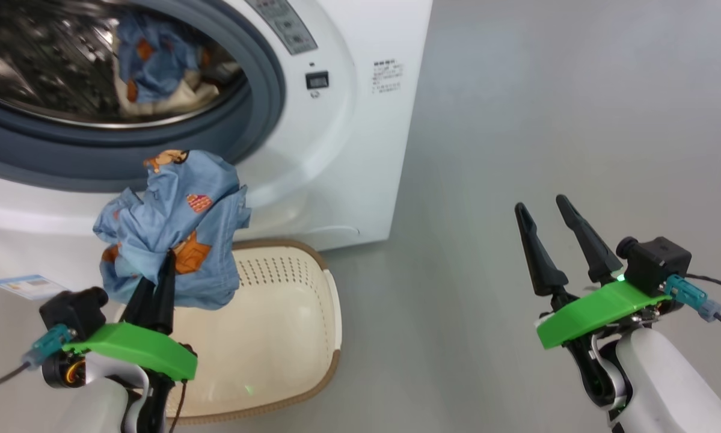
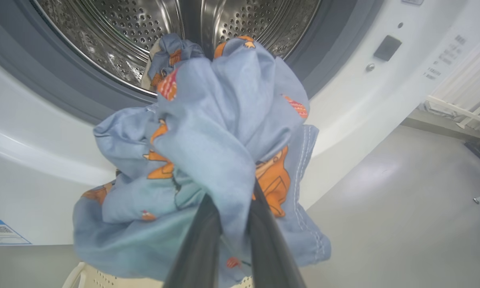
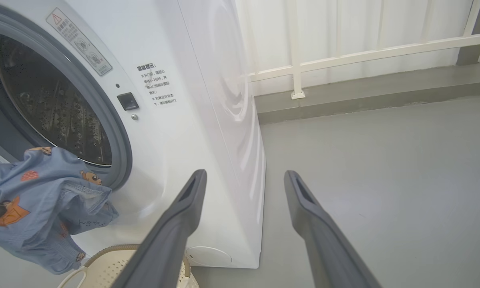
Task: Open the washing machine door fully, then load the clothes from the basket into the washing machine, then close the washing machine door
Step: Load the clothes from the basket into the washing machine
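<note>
My left gripper (image 1: pixel 163 261) is shut on a bunched piece of the clothes (image 1: pixel 174 222), light blue with orange figures. It hangs above the cream basket (image 1: pixel 282 325), just below the open mouth of the washing machine (image 1: pixel 336 180). In the left wrist view the held cloth (image 2: pixel 207 140) hides the tips of my left gripper (image 2: pixel 231 196), with the steel drum (image 2: pixel 115 36) right behind it. More clothes (image 1: pixel 156 66) lie inside the drum. My right gripper (image 1: pixel 540 203) stands open over the bare floor to the machine's right. The washing machine door is out of view.
The basket's inside shows no clothes. A blue label sticker (image 1: pixel 26 285) sits low on the machine front. Grey floor (image 1: pixel 546 120) stretches to the machine's right. In the right wrist view a white railing (image 3: pixel 344 56) and a raised kerb (image 3: pixel 364 96) run behind.
</note>
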### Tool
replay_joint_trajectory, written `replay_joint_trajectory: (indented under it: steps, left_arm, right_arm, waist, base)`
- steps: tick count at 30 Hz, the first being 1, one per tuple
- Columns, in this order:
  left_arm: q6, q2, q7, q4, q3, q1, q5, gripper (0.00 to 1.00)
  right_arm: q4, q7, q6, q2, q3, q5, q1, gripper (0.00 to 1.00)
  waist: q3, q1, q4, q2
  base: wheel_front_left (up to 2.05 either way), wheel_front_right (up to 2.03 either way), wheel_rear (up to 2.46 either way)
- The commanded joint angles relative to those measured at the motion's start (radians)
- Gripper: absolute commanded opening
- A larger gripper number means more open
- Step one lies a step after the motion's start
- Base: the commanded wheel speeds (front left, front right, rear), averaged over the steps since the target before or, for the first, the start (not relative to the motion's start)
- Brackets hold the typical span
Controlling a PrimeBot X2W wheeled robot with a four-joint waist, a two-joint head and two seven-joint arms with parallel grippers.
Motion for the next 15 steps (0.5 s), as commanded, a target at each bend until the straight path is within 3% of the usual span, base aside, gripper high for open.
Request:
replay_joint_trajectory:
  steps: [1, 15]
  left_arm:
    - [0.011, 0.026, -0.011, -0.05, 0.05, 0.011, 0.027, 0.0]
    - [0.047, -0.008, -0.011, -0.272, 0.158, 0.169, 0.169, 0.0]
  right_arm:
    - [-0.018, -0.008, 0.005, -0.012, 0.018, 0.006, 0.018, 1.0]
    - [-0.003, -0.008, 0.005, -0.044, 0.039, 0.033, 0.069, 1.0]
  waist:
    - [-0.046, 0.0, 0.023, 0.0]
    - [-0.155, 0.0, 0.032, 0.0]
  base:
    - [0.0, 0.0, 0.0]
    - [0.0, 0.0, 0.0]
